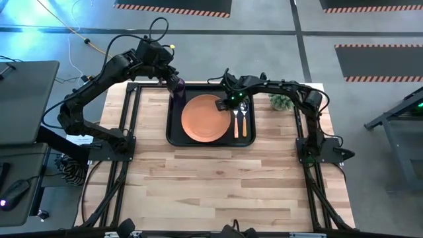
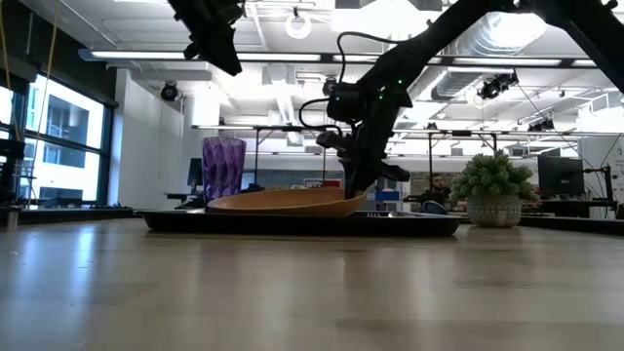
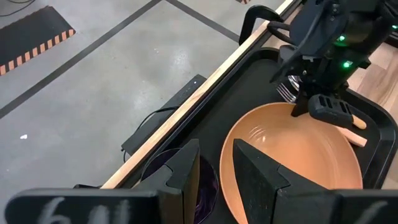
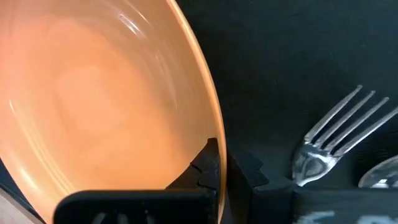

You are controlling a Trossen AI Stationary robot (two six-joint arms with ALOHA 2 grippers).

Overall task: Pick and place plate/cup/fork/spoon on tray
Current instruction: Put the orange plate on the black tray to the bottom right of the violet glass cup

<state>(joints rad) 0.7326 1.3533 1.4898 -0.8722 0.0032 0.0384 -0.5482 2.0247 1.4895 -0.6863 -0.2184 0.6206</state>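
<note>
Centre frame in the high view, the smooth round orange plate (image 1: 204, 118) lies in the black rimmed tray (image 1: 173, 129). The right gripper (image 1: 231, 104) pinches its rim beside the silver-tined fork (image 1: 236, 119) and spoon (image 1: 243, 116). Farther up-left, the left gripper (image 1: 173, 77), fingers parted, hovers above the ribbed purple cup (image 1: 178, 86).

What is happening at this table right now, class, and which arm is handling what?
The right gripper is pinching the rim of the orange plate, which lies in the black tray, tilted up on that side. The fork and spoon already lie side by side in the tray beside the plate. The left gripper hangs above the purple cup, which stands upright at the tray's far left corner; its fingers are slightly apart, not holding it.
</note>
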